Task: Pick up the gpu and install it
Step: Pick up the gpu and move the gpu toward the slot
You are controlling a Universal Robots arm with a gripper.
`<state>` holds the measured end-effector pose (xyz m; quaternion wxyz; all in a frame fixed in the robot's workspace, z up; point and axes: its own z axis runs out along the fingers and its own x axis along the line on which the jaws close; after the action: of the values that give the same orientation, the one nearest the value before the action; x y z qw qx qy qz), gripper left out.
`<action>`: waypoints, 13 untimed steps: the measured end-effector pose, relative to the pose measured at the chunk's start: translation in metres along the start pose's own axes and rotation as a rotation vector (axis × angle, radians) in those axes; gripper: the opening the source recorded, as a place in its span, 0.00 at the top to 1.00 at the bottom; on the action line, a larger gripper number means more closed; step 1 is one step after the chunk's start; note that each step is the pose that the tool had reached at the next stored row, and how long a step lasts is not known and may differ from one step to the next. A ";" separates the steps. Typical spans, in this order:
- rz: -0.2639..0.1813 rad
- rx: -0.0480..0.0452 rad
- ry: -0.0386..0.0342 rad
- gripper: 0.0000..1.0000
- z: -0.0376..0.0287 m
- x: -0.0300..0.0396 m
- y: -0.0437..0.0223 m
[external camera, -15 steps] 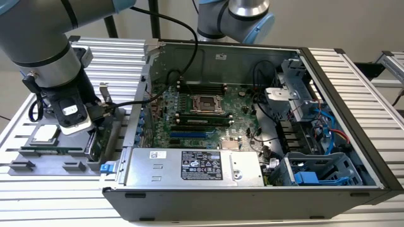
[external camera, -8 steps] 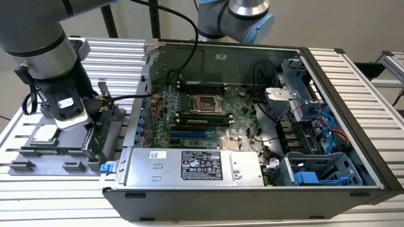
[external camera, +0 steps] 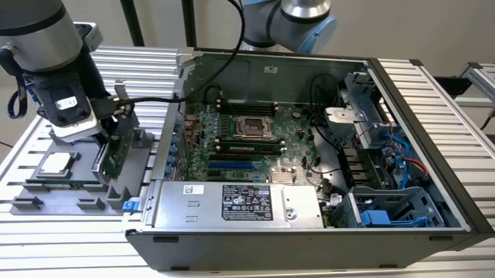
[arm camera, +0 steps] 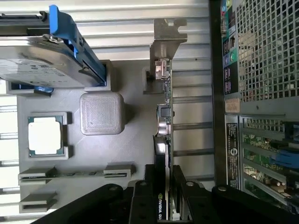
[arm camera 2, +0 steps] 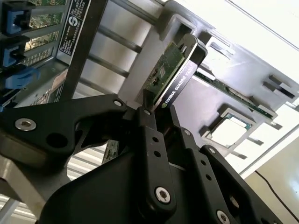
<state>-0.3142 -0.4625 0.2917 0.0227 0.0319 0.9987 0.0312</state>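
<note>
The gpu [external camera: 116, 147] is held on edge above the grey parts tray [external camera: 46, 197], at the exterior view's left, beside the open computer case. Its silver end bracket [arm camera: 167, 35] points up and away from my wrist. The green board and black shroud edge of the gpu [arm camera 2: 170, 74] run straight out from my fingers. My gripper [arm camera: 163, 186] straddles the middle of the gpu [arm camera: 163, 116], one black finger [arm camera: 150, 196] pressed against each face. The gripper [external camera: 104, 124] hangs directly above the tray, shut on the card.
On the tray lie a processor chip [arm camera: 45, 135], a memory stick [arm camera: 74, 173] and a silver hard drive with blue rails [arm camera: 37, 60]. The open case [external camera: 309, 58] holds the motherboard [external camera: 247, 133] and a power supply [external camera: 232, 202] along its near side.
</note>
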 end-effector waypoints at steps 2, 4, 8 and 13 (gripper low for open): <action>0.000 -0.0006 0.0000 1.00 -0.0093 -0.0004 0.0006; 0.000 -0.0016 0.0001 1.00 -0.0176 -0.0007 0.0012; 0.000 -0.0041 0.0003 1.00 -0.0341 -0.0014 0.0022; 0.000 -0.0054 0.0004 1.00 -0.0563 -0.0024 0.0036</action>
<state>-0.3142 -0.4624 0.3482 0.0226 0.0320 0.9987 0.0339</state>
